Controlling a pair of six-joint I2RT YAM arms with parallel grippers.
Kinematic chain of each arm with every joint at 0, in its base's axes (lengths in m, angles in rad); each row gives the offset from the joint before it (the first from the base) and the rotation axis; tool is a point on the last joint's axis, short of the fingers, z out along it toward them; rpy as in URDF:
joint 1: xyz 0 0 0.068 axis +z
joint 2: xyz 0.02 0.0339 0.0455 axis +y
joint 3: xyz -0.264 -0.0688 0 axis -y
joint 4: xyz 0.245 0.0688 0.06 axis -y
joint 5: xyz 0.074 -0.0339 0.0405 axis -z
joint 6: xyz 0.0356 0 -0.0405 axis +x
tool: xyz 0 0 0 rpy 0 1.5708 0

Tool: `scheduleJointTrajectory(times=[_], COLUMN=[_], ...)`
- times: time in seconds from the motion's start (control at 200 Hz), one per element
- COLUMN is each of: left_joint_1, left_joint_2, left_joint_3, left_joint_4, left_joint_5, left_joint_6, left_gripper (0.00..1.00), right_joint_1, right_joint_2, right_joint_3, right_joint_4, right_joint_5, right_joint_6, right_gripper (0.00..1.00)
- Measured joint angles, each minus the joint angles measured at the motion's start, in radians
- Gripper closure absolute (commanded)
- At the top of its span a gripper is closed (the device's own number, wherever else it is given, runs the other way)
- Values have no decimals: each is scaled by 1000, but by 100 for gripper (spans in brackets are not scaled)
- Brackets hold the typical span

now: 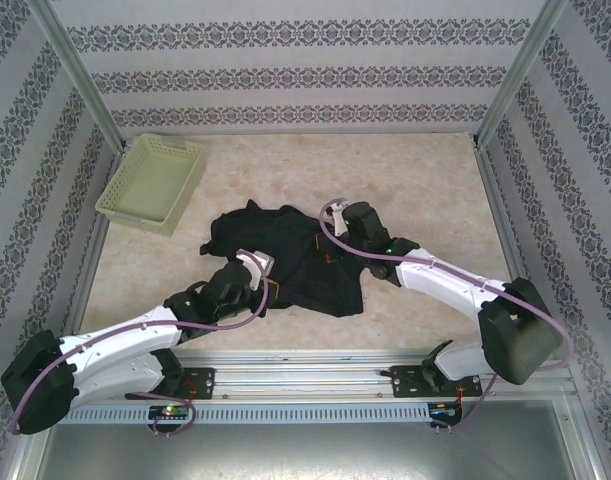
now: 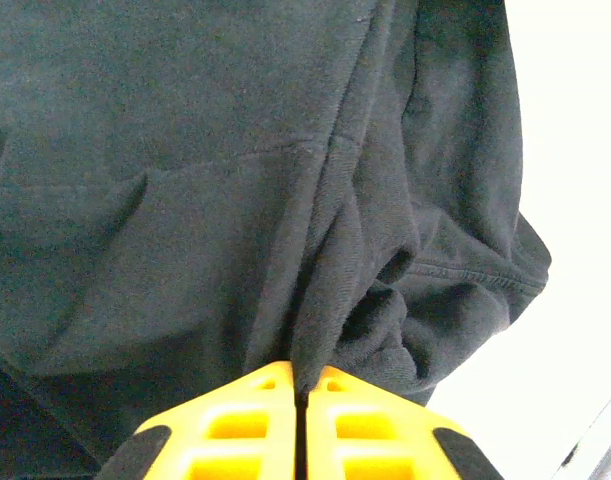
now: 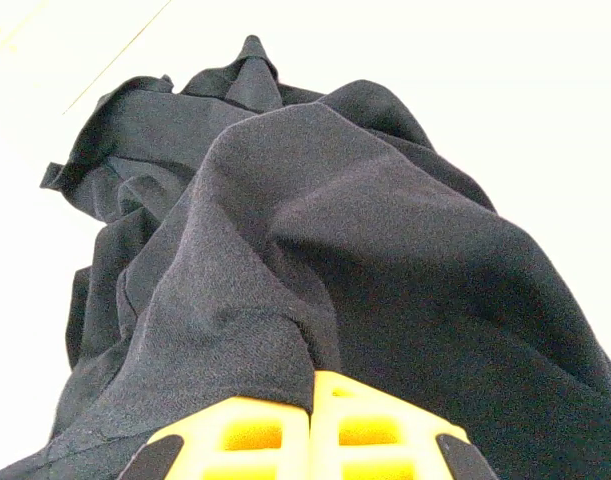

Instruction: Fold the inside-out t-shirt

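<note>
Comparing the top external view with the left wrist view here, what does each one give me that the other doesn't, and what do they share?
Top external: the pale green basket at the far left of the table, the left arm and right arm reaching in, and the whole black t-shirt crumpled mid-table. Left wrist: the left gripper close up, its yellow fingers shut on a fold of fabric, and a stitched hem. Shared: the t-shirt, bunched and not yet folded.
</note>
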Motion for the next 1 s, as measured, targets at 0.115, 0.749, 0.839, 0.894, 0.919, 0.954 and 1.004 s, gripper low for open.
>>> scheduleJointTrajectory(times=[0.115, 0.749, 0.839, 0.894, 0.919, 0.954, 1.004], left_joint_1=[0, 0, 1, 2, 2, 2, 2], left_joint_2=[9, 293, 344, 352, 353, 351, 343], left_joint_3=[-2, 239, 248, 250, 251, 253, 254], left_joint_4=[-20, -120, -118, -117, -117, -115, -106], left_joint_5=[0, -82, -82, -77, -75, -66, -46], left_joint_6=[-4, 19, 16, 11, 14, 10, 8], left_gripper=[69, 67, 84, 91, 94, 97, 98], right_joint_1=[-10, 85, 85, 82, 78, 68, 41], right_joint_2=[0, -105, -104, -93, -86, -71, -37], right_joint_3=[-10, -8, -3, 4, 9, 19, 40], right_joint_4=[1, 19, 15, 9, 6, 3, -4], right_joint_5=[-26, -95, -95, -93, -92, -90, -85], right_joint_6=[18, 50, 50, 50, 50, 50, 53], right_gripper=[100, 100, 100, 100, 100, 100, 100])
